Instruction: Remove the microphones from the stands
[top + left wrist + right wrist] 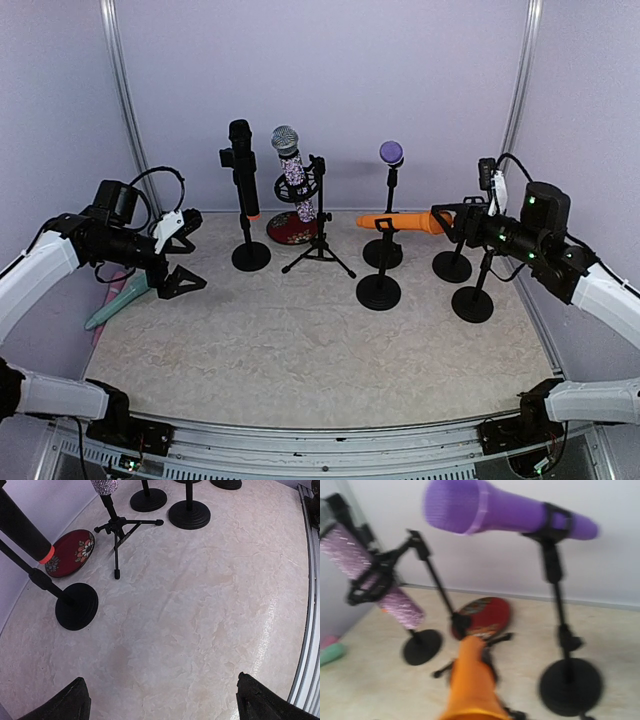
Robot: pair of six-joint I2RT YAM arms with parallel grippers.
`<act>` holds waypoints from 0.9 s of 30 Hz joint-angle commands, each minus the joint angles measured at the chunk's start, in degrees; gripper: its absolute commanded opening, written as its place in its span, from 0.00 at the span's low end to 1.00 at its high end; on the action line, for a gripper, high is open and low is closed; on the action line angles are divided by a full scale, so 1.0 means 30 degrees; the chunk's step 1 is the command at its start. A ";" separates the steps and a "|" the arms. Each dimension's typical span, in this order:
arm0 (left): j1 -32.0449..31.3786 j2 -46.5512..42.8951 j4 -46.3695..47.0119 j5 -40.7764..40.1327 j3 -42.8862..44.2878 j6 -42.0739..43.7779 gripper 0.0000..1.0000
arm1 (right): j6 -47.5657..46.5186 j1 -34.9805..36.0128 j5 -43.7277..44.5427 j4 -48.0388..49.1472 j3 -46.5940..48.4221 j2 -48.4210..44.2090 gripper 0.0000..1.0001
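- The right gripper (pixel 447 220) is at the right-hand end of the orange microphone (pixel 400 222), with a finger on either side. Whether the fingers are clamped on it cannot be told.
- The orange microphone lies level across the clip of a short stand (pixel 379 288) with a round base, near the middle of the table (pixel 300 370).
- The right wrist view is blurred. It shows the orange barrel running away from the camera toward a red plate (pixel 290 230).
- Just behind stands a purple microphone (pixel 391 153) on a taller pole.
- Two bare stands (pixel 472 300) sit under the right arm.
- Further left, a sparkly microphone (pixel 290 170) tilts in a tripod (pixel 320 248), beside the red plate.
- A black microphone (pixel 240 165) stands upright on its own round base, near the tripod.
- The left gripper (pixel 192 252) hangs over the left side of the table with its fingers spread wide, well apart from every stand.
- A teal object (pixel 118 300) lies beneath it at the table's edge.
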 commanded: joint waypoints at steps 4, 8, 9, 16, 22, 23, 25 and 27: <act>-0.0131 0.0606 -0.0455 -0.0143 0.0141 0.0120 0.99 | -0.1716 0.0123 0.0837 -0.0453 0.0284 0.0349 0.88; -0.0128 0.0846 -0.0249 -0.0051 0.0195 -0.0091 0.99 | -0.1936 0.0975 0.0842 0.0915 -0.0355 0.0972 0.91; -0.0134 0.0895 -0.0239 -0.0012 0.0244 -0.0205 0.99 | -0.1903 0.1113 0.0846 0.1182 -0.0475 0.1079 0.91; -0.0874 0.1130 0.0188 0.0127 0.0351 -0.0803 0.99 | -0.1490 0.2096 0.1484 0.2271 -0.0229 0.2865 0.86; -0.1214 0.1498 0.0928 -0.0363 0.0293 -0.1824 0.99 | -0.1232 0.3120 0.2656 0.2932 0.0267 0.4160 0.73; -0.1273 0.1570 0.0970 -0.0464 0.0267 -0.1934 0.99 | -0.1258 0.3322 0.2893 0.3035 0.0277 0.4250 0.71; -0.1407 0.1681 0.1031 -0.0695 0.0299 -0.2050 0.99 | -0.1273 0.3684 0.3568 0.3197 0.0278 0.4280 0.65; -0.1459 0.1701 0.1103 -0.0814 0.0282 -0.2098 0.99 | -0.1311 0.3965 0.4096 0.3416 0.0181 0.4132 0.61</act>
